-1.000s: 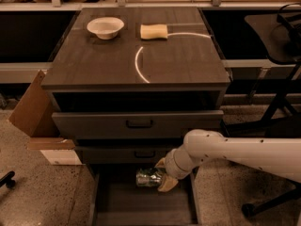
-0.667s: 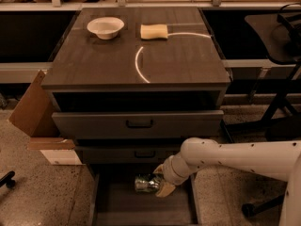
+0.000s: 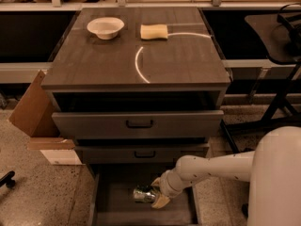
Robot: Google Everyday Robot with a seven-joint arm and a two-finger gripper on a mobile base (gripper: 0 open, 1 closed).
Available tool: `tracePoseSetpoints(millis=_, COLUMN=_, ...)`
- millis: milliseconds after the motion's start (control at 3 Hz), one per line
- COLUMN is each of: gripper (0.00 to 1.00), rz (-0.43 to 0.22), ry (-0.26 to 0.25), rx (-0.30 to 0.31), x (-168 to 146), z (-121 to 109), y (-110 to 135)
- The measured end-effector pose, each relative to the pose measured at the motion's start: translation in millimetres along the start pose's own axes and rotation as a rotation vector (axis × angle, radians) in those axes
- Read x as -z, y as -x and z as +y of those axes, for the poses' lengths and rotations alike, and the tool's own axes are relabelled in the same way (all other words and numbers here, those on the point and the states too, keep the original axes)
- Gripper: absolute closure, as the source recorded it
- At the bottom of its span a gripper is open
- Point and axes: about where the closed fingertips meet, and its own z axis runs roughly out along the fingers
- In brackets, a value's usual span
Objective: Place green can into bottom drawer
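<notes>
Sinking lower than a second ago, the pincer is clasping the green can sideways, low inside the open bottom drawer. I judge that only the release is remaining. Above it, two upper drawers are standing slightly out. On the counter a yellow sponge and a white bowl are sitting near the back, and a cardboard box is leaning at its left side.
</notes>
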Motion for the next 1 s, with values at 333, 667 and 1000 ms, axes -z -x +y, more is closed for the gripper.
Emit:
tracePoseSetpoints(millis=333, gripper=1.00, rz=-0.034, ry=-0.009, rx=-0.059, x=-40, z=-4, y=-18)
tracePoseSetpoints(millis=667, gripper=0.84, rz=-0.079, ry=-0.018, rx=-0.111, x=-75, z=-10, y=-32)
tracePoseSetpoints(millis=1000, gripper=0.61, rz=-0.134, ry=-0.014, rx=-0.155, x=-108, z=-16, y=-44)
